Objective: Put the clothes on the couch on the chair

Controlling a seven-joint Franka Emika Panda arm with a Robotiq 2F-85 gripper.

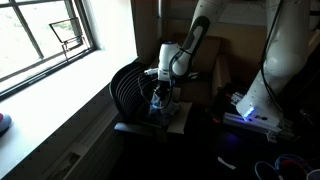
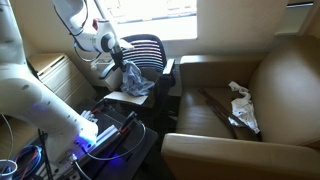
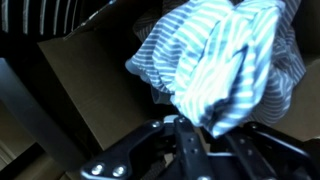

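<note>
The black ribbed chair (image 1: pixel 128 88) (image 2: pixel 150 50) stands by the window. A pale blue-white striped garment (image 3: pixel 215 60) (image 2: pixel 135 80) (image 1: pixel 160 102) bunches over its seat, above a whitish cardboard sheet (image 3: pixel 95 80) (image 2: pixel 120 97). My gripper (image 3: pixel 218 140) (image 2: pixel 125 62) (image 1: pixel 160 88) holds this garment up, and the fabric hangs from its fingers (image 3: pixel 185 146). On the brown couch (image 2: pixel 275 80) lie another pale garment (image 2: pixel 240 105) and a dark one (image 2: pixel 215 108).
A window (image 1: pixel 50 40) with a wide sill runs beside the chair. A blue-lit box (image 2: pixel 95 135) (image 1: pixel 250 115) and loose cables (image 1: pixel 290 165) sit at the foot of my arm. The couch's thick arm (image 2: pixel 200 150) lies close to the chair.
</note>
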